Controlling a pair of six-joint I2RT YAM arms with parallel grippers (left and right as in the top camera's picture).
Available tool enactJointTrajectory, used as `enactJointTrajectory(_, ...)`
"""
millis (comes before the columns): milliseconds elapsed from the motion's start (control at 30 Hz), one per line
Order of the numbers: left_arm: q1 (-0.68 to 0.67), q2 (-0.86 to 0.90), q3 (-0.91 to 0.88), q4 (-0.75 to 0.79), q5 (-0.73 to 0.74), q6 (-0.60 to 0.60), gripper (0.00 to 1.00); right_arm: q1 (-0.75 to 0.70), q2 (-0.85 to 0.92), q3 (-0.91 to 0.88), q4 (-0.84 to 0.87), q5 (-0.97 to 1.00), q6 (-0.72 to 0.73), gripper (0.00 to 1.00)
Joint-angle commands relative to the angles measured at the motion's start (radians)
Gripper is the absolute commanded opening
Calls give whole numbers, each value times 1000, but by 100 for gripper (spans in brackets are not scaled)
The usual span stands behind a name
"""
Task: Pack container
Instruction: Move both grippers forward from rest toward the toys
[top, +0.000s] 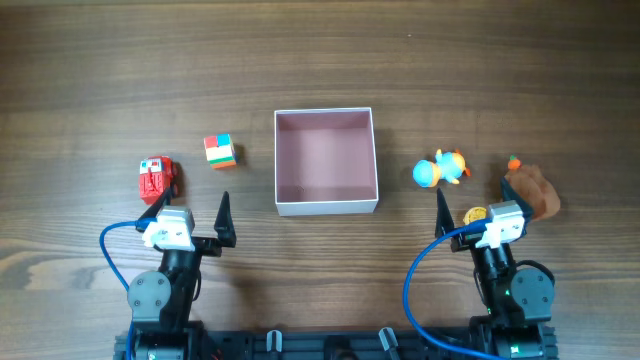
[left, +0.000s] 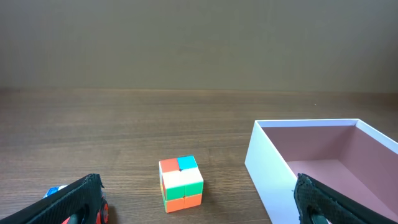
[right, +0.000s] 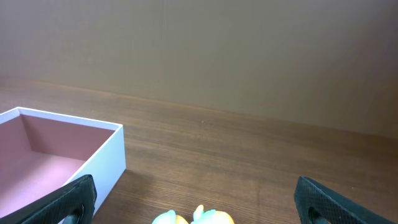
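The container (top: 326, 205), a square white-walled box with a dusky pink inside, sits open in the middle of the table with nothing in it; it also shows in the left wrist view (left: 264, 165) and the right wrist view (right: 109, 162). A multicoloured cube (top: 220, 150) (left: 181, 183) lies left of it. A red toy car (top: 156, 179) lies further left. A blue and orange toy (top: 440, 169) (right: 194, 218) lies right of the container. A brown plush toy (top: 533, 190) lies far right. My left gripper (top: 190, 205) (left: 199, 202) is open and empty. My right gripper (top: 475, 200) (right: 196, 199) is open and empty.
A small orange piece (top: 475, 214) lies beside the right gripper. Blue cables (top: 415, 275) loop at both arm bases near the table's front edge. A bare wall stands behind the table in both wrist views.
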Motion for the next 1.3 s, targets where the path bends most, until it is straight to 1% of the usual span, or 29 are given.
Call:
enactJointTrajectory(0, -5, -7, -8, 1, 19, 16, 100, -2, -6, -1, 5, 14, -47, 100)
enactJointTrajectory(833, -5, -7, -8, 1, 19, 16, 100, -2, -6, -1, 5, 14, -42, 100)
enactJointTrajectory(967, -5, -7, -8, 1, 19, 13, 100, -2, -2, -1, 3, 14, 80, 100)
enactJointTrajectory(1033, -5, -7, -8, 7, 15, -62, 100, -2, 17, 3, -1, 8, 166, 100)
enactJointTrajectory(1100, -5, -7, 21, -10, 15, -137, 100, -2, 43, 34, -47, -14, 177, 100)
enactJointTrajectory(1167, -5, 6, 84, -52, -4, -190, 100, -2, 103, 119, -126, -16, 192, 100)
enactJointTrajectory(1267, -5, 117, 252, -185, -8, -211, 100, -2, 245, 297, -245, -17, 192, 100)
